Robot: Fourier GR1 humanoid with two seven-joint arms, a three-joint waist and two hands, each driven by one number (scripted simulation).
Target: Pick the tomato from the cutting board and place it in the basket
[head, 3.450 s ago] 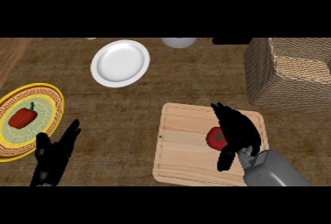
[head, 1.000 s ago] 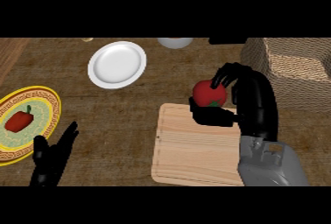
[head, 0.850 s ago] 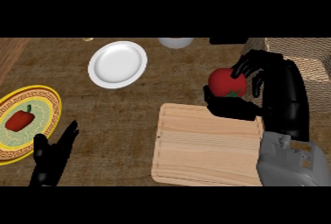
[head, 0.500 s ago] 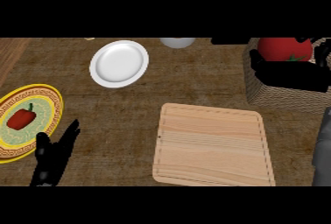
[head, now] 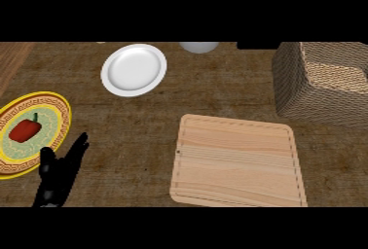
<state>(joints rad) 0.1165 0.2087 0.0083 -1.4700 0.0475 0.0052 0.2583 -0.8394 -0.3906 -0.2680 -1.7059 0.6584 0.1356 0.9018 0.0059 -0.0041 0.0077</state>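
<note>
Head view, steeply down on a kitchen counter (head: 144,121): the robot's left hand (head: 59,175) rests at the lower left edge, fingers straight and pointing up the frame, spread slightly, holding nothing. Its fingertips lie just beside the rim of a yellow patterned plate (head: 50,104), which sits at the far left and carries a red pepper (head: 27,130) with a dark stem, lying near the plate's middle.

Farther up the counter, a plain white plate (head: 134,70) stands well apart from the patterned one, and a pale grey rounded object (head: 199,46) shows partly at the top edge beside it; what it is cannot be told.

A light wooden cutting board (head: 237,163) fills the lower centre and right, lying flat with its rounded corners in view and its surface bare of any tomato.

At the upper right a woven basket (head: 295,87) stands near the board's far right corner, apart from it. Only part of its woven inside shows, and the tomato cannot be seen there or anywhere else in the frame, so its place cannot be told. The right hand is out of view.
</note>
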